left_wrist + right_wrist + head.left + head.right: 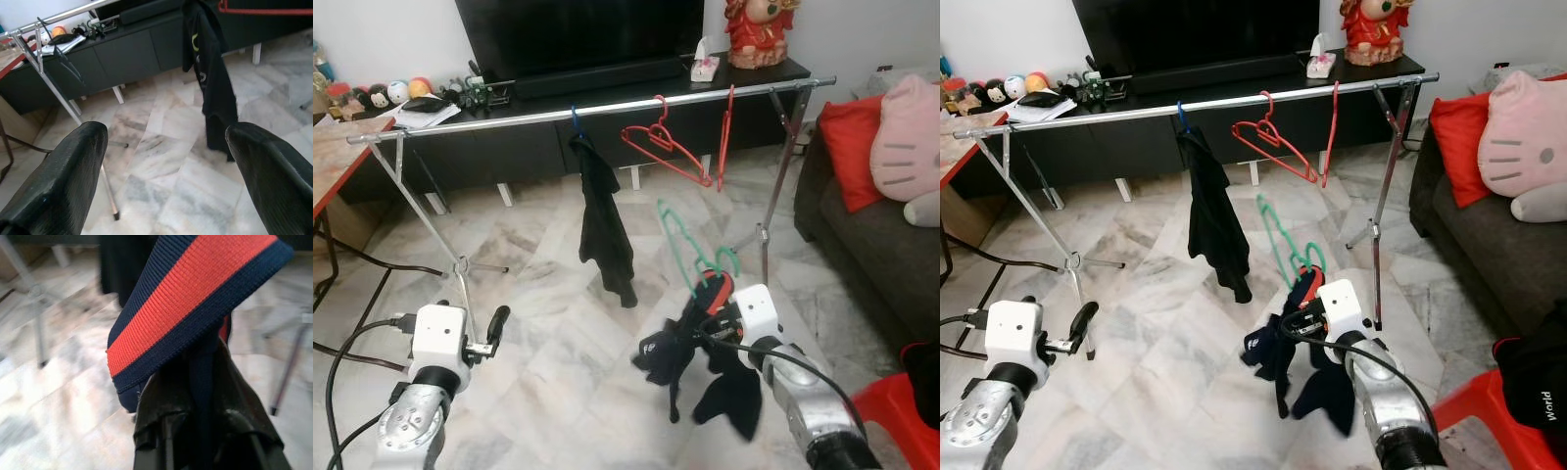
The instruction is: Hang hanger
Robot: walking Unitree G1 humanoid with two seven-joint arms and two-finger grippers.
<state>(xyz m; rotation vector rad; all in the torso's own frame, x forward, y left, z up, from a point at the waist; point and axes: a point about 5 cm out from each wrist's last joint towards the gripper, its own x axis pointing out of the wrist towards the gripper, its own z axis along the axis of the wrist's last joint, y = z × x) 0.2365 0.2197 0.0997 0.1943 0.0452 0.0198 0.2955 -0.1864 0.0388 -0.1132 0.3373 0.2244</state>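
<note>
Right gripper [713, 290] is raised in front of the robot, below and in front of the clothes rail [607, 106], with its fingers clamped on a dark navy garment [705, 367] that has a green hanger in it. One end of the hanger points up and away toward the rail but is well short of it; the garment hangs down below the gripper in bunched folds. In the right wrist view a navy and orange ribbed band [195, 298] of the garment lies across the fingers [166, 431], hiding the grip point. Left gripper [495, 328] is held low at the robot's left, fingers spread wide and holding nothing; the left wrist view shows both black fingers [63, 181] far apart over the marble floor [166, 166]. The rail is a silver bar on crossed legs, running across the scene in front of a low black TV cabinet [509, 147]. On the rail hang a black garment on a blue hook [603, 220] and two bare red hangers [666, 147] to its right, one tilted and one hanging nearly edge-on. A dark sofa [871, 245] with a red cushion [850, 147] and a pink plush pillow [906, 147] stands at the robot's right.
</note>
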